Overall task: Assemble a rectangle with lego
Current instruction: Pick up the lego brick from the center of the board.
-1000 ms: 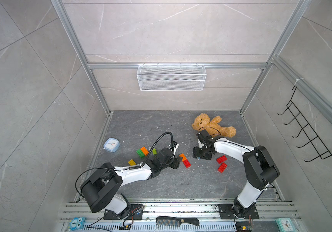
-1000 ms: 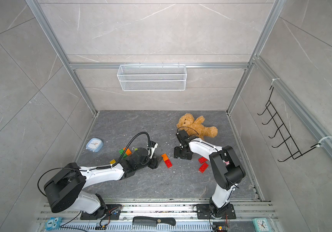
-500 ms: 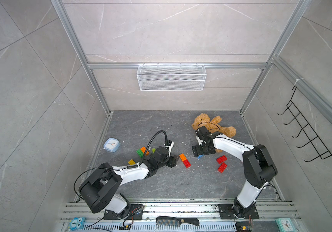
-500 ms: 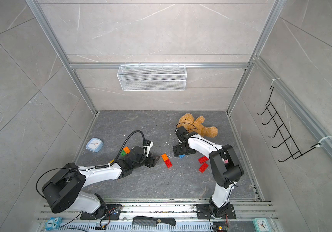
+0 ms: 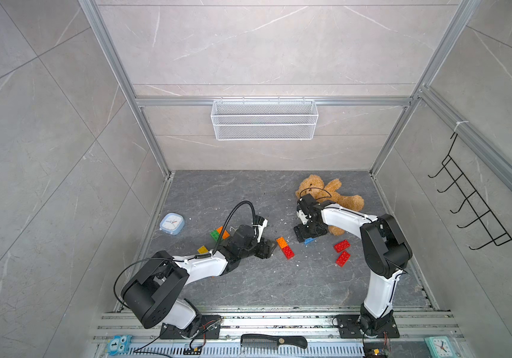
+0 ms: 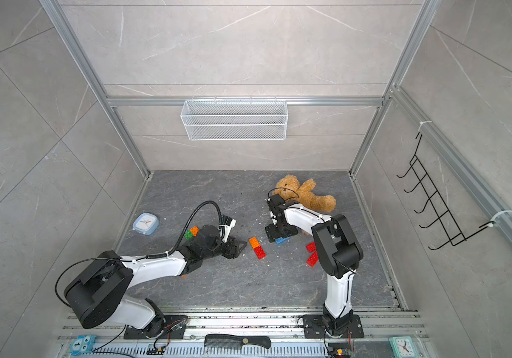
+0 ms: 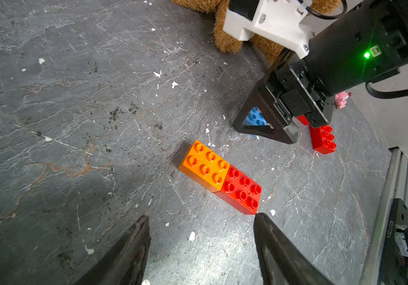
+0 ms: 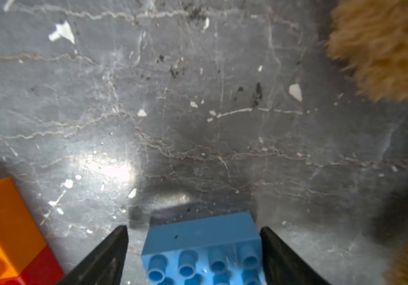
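Right claw is standing spread astride the blue brick. One finger is leaving a clear gap to the brick's side. The other finger is sitting just beside or against it, cannot tell which. It is not pinching. The brick is lying flat on the tabletop, studs up.

Change: a second ago no blue was showing under this claw in the top view. Half a second ago the claw was drawing off toward the teddy bear, leaving the brick bare on the tabletop. Now it is down around the brick again. Reading: the brick is probably being set down and re-gripped to correct the hold, so nothing is being added to the rectangle yet.

Left claw is also spread and empty, hovering well clear above the tabletop. Its place is hardly changing.

Lego, in a top view:
- The orange brick and the red brick are lying end to end, touching, edges flush. They are making one short strip a little below and right of centre.
- The blue brick is lying near the strip, on its right, apart.
- The upper loose red brick and lower loose red brick are lying further right.
- The green brick and yellow brick are lying left of centre, beside the left arm.

Judgement: early stage.
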{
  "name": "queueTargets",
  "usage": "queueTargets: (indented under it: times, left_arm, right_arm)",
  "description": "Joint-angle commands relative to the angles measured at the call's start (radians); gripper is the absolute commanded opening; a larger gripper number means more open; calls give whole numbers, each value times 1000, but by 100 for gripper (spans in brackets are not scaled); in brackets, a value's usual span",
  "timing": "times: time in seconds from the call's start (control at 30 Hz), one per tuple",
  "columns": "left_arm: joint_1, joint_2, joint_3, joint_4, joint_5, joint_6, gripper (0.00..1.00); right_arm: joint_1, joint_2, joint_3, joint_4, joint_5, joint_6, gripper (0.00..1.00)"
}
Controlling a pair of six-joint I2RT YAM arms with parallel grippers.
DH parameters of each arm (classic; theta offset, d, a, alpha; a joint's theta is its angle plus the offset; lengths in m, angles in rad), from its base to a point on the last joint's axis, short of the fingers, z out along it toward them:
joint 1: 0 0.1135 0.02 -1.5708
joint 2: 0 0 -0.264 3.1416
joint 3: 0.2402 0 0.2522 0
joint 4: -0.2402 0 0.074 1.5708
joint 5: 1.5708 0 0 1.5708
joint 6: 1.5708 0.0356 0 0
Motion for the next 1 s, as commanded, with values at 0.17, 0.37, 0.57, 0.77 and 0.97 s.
queueTargets:
  times: [0.17,0.37,0.57,0.77,0.97]
  left_arm:
    - [5,19,10,52,32,-18,68]
    - [4,23,9,56,29,-21,67]
    - [13,-2,-6,51,-1,-34,66]
    - [64,-160,-47,-72,-75,-11,67]
    - [-16,-155,-27,-225,-140,114,72]
  right_arm:
    - [5,-24,-18,-44,14,23,79]
    - [5,-18,-2,-45,19,26,70]
    - [10,-59,-10,-45,30,42,59]
    - [41,-225,-31,-76,12,43,51]
    - [117,-267,-19,-127,-22,-43,53]
